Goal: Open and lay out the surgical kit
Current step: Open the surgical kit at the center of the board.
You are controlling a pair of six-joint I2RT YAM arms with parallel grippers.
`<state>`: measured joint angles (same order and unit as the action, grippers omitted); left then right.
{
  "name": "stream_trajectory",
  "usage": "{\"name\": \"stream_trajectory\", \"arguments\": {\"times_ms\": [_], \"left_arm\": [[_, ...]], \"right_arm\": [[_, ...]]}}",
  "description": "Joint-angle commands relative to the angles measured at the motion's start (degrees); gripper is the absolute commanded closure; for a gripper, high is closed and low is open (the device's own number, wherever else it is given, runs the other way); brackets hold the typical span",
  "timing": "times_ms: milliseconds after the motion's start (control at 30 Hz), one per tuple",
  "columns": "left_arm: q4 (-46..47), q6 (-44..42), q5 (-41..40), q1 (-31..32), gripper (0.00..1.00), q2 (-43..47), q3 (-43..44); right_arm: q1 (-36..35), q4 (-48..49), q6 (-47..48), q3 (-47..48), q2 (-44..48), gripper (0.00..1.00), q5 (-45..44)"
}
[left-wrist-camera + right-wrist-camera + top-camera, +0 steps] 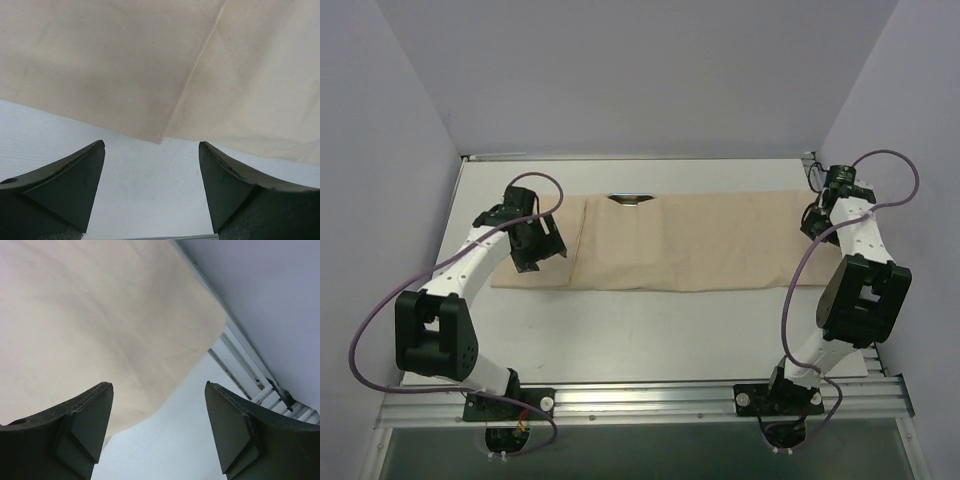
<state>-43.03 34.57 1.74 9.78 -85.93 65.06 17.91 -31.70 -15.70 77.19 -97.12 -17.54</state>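
Observation:
The surgical kit's beige cloth wrap (pixel 690 240) lies spread flat as a long sheet across the table, with a fold line near its left end. A sliver of the shiny steel tray (pixel 632 200) peeks out at the sheet's far edge. The instruments are hidden. My left gripper (pixel 542 250) hovers over the sheet's left end. In the left wrist view it (pixel 152 143) is open and holds nothing, with the cloth (pixel 150 60) just ahead. My right gripper (pixel 815 222) stands at the sheet's right end. It (pixel 158 385) is open and holds nothing, beside a cloth (pixel 90 315) corner.
The white table (pixel 650 330) is enclosed by pale walls on the left, back and right. A metal rail (pixel 650 400) carrying both arm bases runs along the near edge. A metal track (pixel 250 365) runs along the table's edge past the cloth's right corner.

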Motion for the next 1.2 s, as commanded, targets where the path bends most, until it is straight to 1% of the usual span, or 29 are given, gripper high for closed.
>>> {"name": "stream_trajectory", "arguments": {"times_ms": [0,100,200,233,333,433,467,500,633,700,767,900,933,967,1000,1033,1067,1100,1133,1167], "left_arm": [[0.57,-1.34,-0.6,1.82,0.16,-2.04,3.14],[0.66,-1.52,-1.21,3.74,0.16,-4.24,4.02],[1.28,-1.43,-2.7,5.33,0.15,-7.14,4.81],[0.93,-1.43,-2.97,5.77,0.16,-8.02,5.69],[-1.0,-1.34,-6.03,7.87,0.15,-11.53,8.32],[-1.27,-1.34,-9.55,9.9,0.16,-14.0,9.73],[-2.75,-1.08,-13.39,10.78,0.18,-16.35,11.56],[-2.77,-1.08,-13.43,10.79,0.18,-16.37,11.58],[-4.61,-0.99,-17.03,11.4,0.25,-19.62,12.99],[-4.26,-1.08,-17.99,11.4,0.31,-20.15,12.73],[-3.74,-1.78,-18.17,11.4,0.36,-21.2,12.64],[-3.91,-2.13,-18.08,11.4,0.42,-22.96,12.9],[-3.73,-2.22,-18.09,11.4,0.45,-23.31,12.9],[-3.65,-2.4,-18.17,11.4,0.51,-23.32,12.99],[-3.73,-2.49,-18.26,11.4,0.67,-23.06,13.16],[-3.99,-2.57,-18.96,11.31,0.76,-22.44,13.43],[-4.69,-2.66,-19.31,11.14,0.84,-21.92,13.69],[-5.13,-2.75,-19.49,10.18,0.9,-21.22,14.04],[-5.66,-3.27,-19.67,9.47,0.98,-19.73,15.0],[-7.32,-3.71,-20.02,8.68,0.98,-18.93,15.71]], "right_arm": [[-4.9,-2.3,0.85,0.94,2.99,0.25,2.33],[-9.46,-3.53,0.68,3.31,2.9,0.24,1.81],[-13.41,-2.58,0.24,4.28,3.17,0.24,4.17],[-13.95,-2.57,-0.46,4.63,3.08,0.24,6.88],[-17.11,-2.92,-0.73,6.57,2.73,0.23,9.54],[-20.1,-3.45,-0.73,7.63,2.9,0.23,10.15],[-20.81,-3.02,-1.25,7.19,3.69,0.23,12.94],[-21.07,-3.01,-1.26,7.19,3.69,0.24,12.97],[-22.04,-2.49,-0.82,6.75,4.66,0.25,13.67],[-22.13,-2.05,-0.38,6.22,5.01,0.25,13.93],[-22.31,-1.7,-0.2,5.87,5.19,0.25,14.29],[-22.48,-1.26,-0.03,5.61,5.28,0.26,15.08],[-22.57,-0.99,-0.03,5.69,5.19,0.27,15.25],[-22.74,-0.9,-0.12,5.61,5.19,0.27,15.26],[-22.83,-0.82,-0.03,5.61,5.1,0.27,15.43],[-23.09,-0.73,-0.12,5.69,4.84,0.27,15.43],[-23.36,-0.73,-0.2,5.78,4.66,0.27,15.43],[-23.62,-0.64,-0.2,5.78,4.57,0.28,15.43],[-23.89,-0.47,-0.29,5.87,4.22,0.28,15.52],[-24.15,-0.38,-0.29,5.96,3.96,0.28,15.61]]}}
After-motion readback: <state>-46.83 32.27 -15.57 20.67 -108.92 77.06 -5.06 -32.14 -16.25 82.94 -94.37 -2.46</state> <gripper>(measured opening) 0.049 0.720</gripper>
